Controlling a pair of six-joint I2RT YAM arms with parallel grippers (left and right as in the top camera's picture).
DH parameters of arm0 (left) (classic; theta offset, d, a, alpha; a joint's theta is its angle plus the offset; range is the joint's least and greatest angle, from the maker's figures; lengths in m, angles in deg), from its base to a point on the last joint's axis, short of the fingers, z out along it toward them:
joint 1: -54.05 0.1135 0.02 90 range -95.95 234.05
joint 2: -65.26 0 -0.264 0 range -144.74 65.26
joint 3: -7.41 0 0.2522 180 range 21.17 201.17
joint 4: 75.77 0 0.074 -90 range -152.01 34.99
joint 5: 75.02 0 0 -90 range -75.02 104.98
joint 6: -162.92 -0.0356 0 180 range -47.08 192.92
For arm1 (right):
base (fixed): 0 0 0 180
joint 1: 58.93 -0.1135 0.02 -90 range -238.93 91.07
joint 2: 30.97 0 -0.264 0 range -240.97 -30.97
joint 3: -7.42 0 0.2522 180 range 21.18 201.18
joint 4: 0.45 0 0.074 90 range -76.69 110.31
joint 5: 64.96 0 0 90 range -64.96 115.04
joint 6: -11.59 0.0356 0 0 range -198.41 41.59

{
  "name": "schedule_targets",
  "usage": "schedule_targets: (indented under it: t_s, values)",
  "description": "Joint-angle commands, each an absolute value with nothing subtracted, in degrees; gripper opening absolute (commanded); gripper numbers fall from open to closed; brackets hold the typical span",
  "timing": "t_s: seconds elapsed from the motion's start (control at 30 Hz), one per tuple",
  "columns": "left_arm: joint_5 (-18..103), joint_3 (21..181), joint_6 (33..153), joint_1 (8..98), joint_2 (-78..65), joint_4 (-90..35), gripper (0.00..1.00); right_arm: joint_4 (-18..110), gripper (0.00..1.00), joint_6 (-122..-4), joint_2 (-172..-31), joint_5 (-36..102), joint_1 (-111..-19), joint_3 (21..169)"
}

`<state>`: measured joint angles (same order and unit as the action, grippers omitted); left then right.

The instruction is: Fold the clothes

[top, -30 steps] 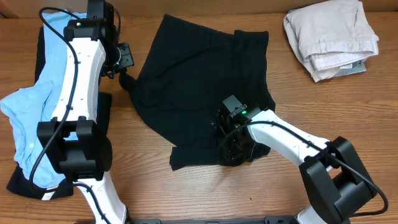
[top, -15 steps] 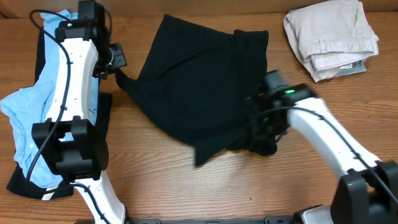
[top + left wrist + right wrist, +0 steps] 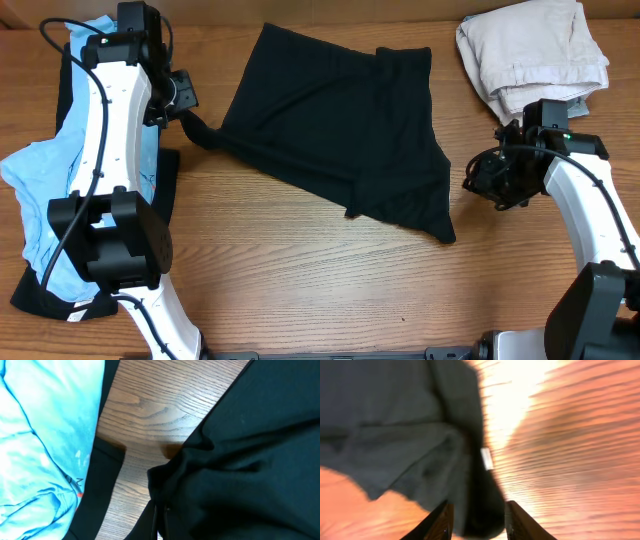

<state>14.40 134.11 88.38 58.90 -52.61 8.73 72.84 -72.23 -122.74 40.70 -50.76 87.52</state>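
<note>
Overhead, my left pincer (image 3: pixel 186 98) is clamped on a corner of the black garment (image 3: pixel 340 130) spread on the bench (image 3: pixel 300 300), while my right pincer (image 3: pixel 487 183) hangs parted and empty beside its right edge. In the left wrist view that corner is bunched, so I should pull gently. In the blurred right wrist view, I judge the hem by the white label (image 3: pixel 487 458) the best place to grip.

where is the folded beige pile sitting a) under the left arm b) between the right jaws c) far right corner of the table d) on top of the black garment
c, the folded beige pile lies at the far right corner of the table, apart from the black garment
</note>
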Motion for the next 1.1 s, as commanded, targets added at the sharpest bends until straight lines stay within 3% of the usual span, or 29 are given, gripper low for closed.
schedule_targets:
  t_s: [0.0,0.13,0.23,0.47,0.73,0.93,1.07]
  values:
    - [15.27,133.98,87.29,58.46,-51.65,8.84,0.04,73.32,0.4,-75.47,-121.45,48.13,-54.13,91.85]
    - [16.13,133.98,87.29,58.48,-51.65,8.82,0.04,72.64,0.51,-75.4,-120.31,46.21,-64.1,94.06]
    - [16.5,133.98,87.33,58.48,-51.65,8.64,0.04,70.91,0.59,-71.88,-121.56,36.98,-74.89,93.88]
    - [16.5,133.98,87.31,58.48,-51.65,8.21,0.04,62.8,0.66,-67.64,-129.08,25.86,-90.02,93.88]
    - [16.45,133.98,87.27,58.48,-51.65,8.21,0.04,59.15,0.65,-64.58,-141.14,19.48,-94.59,93.91]
    - [16.41,133.98,87.24,58.55,-51.65,8.23,0.04,59.59,0.62,-61.81,-142.21,16.0,-94.5,93.88]
    - [16.06,133.98,87.24,58.52,-51.65,8.23,0.04,60.82,0.54,-59.64,-142.21,14.34,-94.48,93.88]
